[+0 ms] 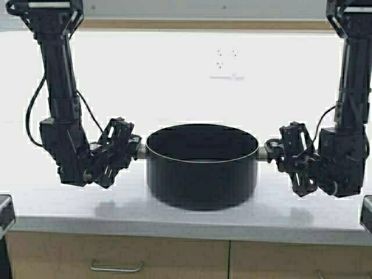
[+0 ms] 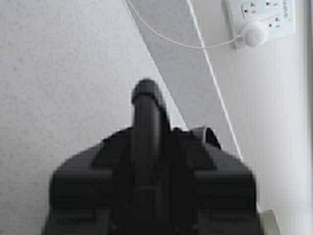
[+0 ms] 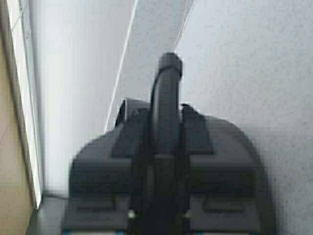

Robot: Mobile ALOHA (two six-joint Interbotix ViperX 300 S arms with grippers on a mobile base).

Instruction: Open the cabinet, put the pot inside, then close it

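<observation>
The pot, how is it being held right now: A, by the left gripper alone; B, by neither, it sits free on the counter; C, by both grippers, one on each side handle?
C: the left gripper and right gripper each clamp a handle of the pot.

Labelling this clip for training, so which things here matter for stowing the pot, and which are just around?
Part of the job:
- pot, lifted above the countertop
- left claw, shut on the left pot handle
- right claw, shut on the right pot handle

Just around:
- countertop
- wall socket with white cable
- base drawer handle
</observation>
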